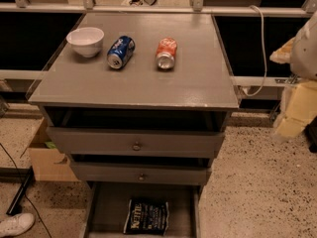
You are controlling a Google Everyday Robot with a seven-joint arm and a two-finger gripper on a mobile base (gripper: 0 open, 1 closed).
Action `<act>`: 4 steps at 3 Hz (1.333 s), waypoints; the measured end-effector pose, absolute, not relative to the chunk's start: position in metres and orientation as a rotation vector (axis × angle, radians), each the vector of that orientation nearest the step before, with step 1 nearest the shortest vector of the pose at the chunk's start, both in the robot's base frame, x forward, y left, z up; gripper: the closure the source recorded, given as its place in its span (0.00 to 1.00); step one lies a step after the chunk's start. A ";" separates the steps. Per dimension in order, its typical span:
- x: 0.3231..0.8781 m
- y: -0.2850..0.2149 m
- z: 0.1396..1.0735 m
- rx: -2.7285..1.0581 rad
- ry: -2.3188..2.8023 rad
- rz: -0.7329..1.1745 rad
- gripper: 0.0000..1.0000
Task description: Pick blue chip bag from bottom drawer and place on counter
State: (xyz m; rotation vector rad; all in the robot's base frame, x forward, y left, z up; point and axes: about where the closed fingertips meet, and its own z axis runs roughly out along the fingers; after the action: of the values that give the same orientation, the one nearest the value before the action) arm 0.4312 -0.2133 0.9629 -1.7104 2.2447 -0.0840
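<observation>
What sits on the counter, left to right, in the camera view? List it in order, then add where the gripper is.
On the counter: white bowl → blue soda can → orange soda can. Further right, past the counter's right edge, hangs the gripper.

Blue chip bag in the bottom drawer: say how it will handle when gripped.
The crinkly navy foil chip bag lies flat, so probably light, floppy, likely to crumple; its foil may slip. The gripper hangs far right.
</observation>
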 end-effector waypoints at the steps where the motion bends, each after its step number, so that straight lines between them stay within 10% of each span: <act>1: 0.421 -0.208 0.935 -1.698 2.267 -0.042 0.00; 4: 0.396 -0.193 0.869 -1.670 2.314 0.091 0.00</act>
State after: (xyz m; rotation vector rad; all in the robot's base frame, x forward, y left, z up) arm 0.3961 -0.1925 0.8687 -1.6700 2.3143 0.0909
